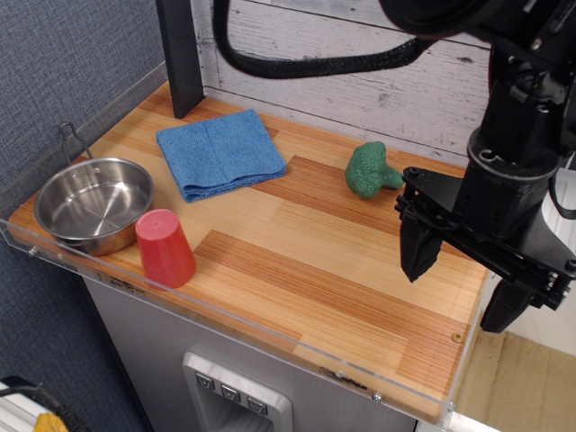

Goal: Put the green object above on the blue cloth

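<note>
Currently the gripper (463, 288) is held wide open and empty over the wooden table's (297, 261) right edge. Just beyond its left finger, the green object (369, 170) is seen lying, well apart from the blue cloth (220, 151).

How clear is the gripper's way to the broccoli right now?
Probably clear. The gripper hangs with jaws open over bare wood at the table's right end, and the broccoli lies just up-left of it with nothing between. The cloth, cup and bowl sit well off to the left.
</note>
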Available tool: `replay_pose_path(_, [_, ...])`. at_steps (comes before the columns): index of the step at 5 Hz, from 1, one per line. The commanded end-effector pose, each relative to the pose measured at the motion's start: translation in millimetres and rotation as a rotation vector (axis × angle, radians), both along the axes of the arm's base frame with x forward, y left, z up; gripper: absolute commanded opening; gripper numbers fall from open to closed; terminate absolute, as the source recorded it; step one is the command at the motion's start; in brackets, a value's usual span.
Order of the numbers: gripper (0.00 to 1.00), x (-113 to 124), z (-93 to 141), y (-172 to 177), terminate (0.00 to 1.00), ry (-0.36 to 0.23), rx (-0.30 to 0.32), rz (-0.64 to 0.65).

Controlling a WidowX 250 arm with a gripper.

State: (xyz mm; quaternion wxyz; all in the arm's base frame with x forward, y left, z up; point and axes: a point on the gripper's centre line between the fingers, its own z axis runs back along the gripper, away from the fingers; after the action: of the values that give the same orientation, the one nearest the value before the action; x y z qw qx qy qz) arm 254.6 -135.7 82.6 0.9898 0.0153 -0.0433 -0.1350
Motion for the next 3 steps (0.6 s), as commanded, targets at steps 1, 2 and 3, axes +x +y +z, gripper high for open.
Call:
replay_pose_path(1, [1.0, 0.0, 0.0, 0.0, 0.0, 0.0, 0.0, 0.0])
replay_pose_path(2, [1.0, 17.9, 0.5, 14.0, 0.0, -0.001, -0.001, 0.049])
replay_pose_path(3, [1.0, 37.8, -0.6, 27.5, 0.0, -0.004, -0.014, 0.087])
